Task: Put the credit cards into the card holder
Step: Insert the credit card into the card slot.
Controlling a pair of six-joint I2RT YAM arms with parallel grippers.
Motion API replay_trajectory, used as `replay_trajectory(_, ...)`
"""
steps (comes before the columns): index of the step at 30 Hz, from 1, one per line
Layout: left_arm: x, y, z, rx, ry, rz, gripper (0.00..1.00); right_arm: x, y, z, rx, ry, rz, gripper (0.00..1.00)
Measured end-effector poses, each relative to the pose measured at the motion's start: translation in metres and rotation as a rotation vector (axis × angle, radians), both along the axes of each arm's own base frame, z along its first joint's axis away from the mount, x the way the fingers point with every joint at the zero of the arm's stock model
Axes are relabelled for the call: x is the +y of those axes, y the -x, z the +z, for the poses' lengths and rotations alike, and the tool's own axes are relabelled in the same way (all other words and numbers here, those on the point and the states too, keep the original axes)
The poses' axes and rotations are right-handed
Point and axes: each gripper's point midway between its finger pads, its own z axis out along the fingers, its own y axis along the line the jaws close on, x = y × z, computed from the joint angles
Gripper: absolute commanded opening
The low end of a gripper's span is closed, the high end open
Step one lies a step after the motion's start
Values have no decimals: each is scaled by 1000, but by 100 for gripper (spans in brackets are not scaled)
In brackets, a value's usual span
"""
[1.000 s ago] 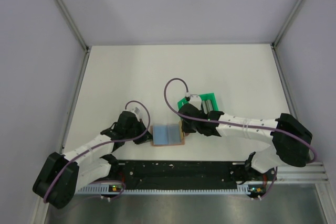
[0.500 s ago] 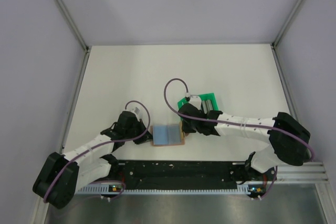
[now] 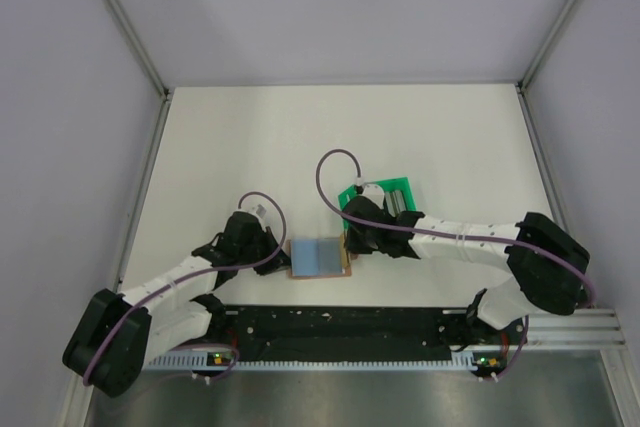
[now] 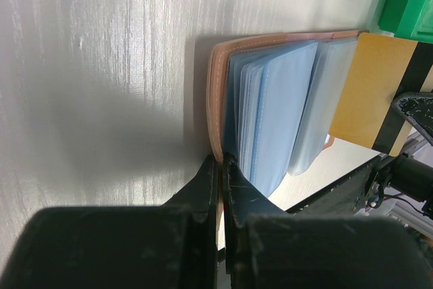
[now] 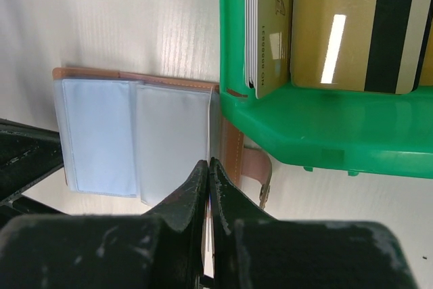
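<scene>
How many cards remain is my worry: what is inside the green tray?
The tray holds a gold card with a black stripe and, beside it, a stack shown edge-on. The stack's count and whatever the gold card covers are hidden.

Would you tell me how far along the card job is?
Done: holder lies open, left gripper pinching its cover. In hand: right gripper holds a gold card at the holder's right edge. Left: no card sleeved yet; more cards wait in the tray.
</scene>
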Motion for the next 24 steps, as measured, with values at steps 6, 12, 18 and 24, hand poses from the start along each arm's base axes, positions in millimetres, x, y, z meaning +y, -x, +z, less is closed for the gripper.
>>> replay_trajectory(6,0,0,0,0,0,0,0,2,1,1,5,-8,5,0)
replay_trajectory(12,0,0,0,-2,2,0,0,6,5,1,26,-27,21,0)
replay_trajectory(18,-1,0,0,0,2,-2,0,8,8,2,41,-39,27,0)
replay_trajectory(24,-2,-1,0,-1,7,-4,0,20,9,8,47,-96,50,0)
